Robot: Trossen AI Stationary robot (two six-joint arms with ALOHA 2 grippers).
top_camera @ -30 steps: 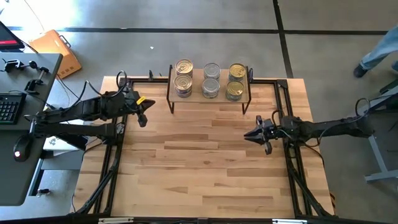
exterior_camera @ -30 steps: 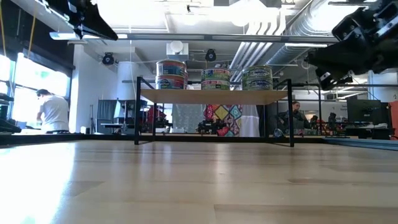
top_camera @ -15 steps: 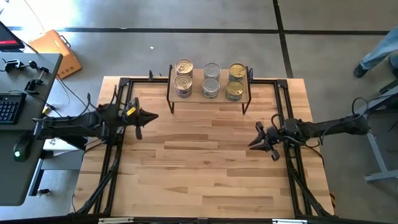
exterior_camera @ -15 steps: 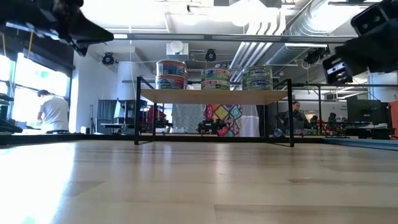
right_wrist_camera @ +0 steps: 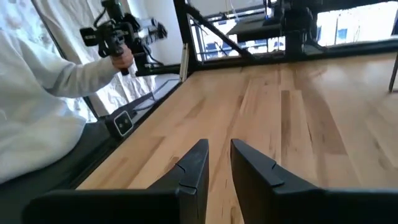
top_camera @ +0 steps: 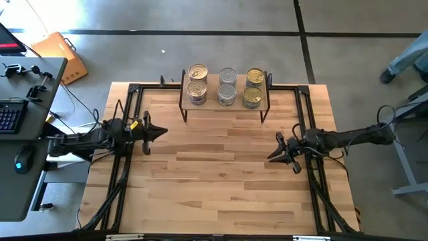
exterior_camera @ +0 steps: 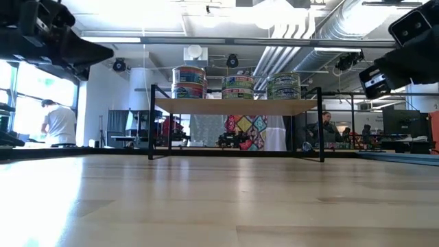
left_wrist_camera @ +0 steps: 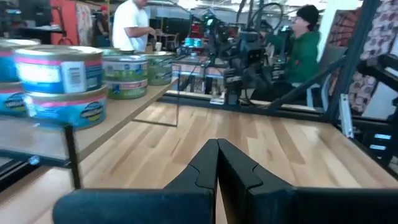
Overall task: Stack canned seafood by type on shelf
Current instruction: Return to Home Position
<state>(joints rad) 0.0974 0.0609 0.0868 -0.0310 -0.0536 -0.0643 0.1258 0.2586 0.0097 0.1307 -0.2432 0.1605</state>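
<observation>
Left tool (left_wrist_camera: 217,143) pinched closed, right tool (right_wrist_camera: 218,144) slightly parted, both empty; stacked tins (top_camera: 227,96) hide lower lids.

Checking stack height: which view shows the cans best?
The low view: side-on, the cans stand two high on the shelf. The high view shows only their tops; the left wrist view catches some stacks slantwise; the right wrist view none.

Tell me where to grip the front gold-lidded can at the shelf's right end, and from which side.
Take the front right can by its curved side wall, coming down with the right gripper. It is short and upright, lid up; another can sits close behind, so closing across its left and right sides likely fits better.
</observation>
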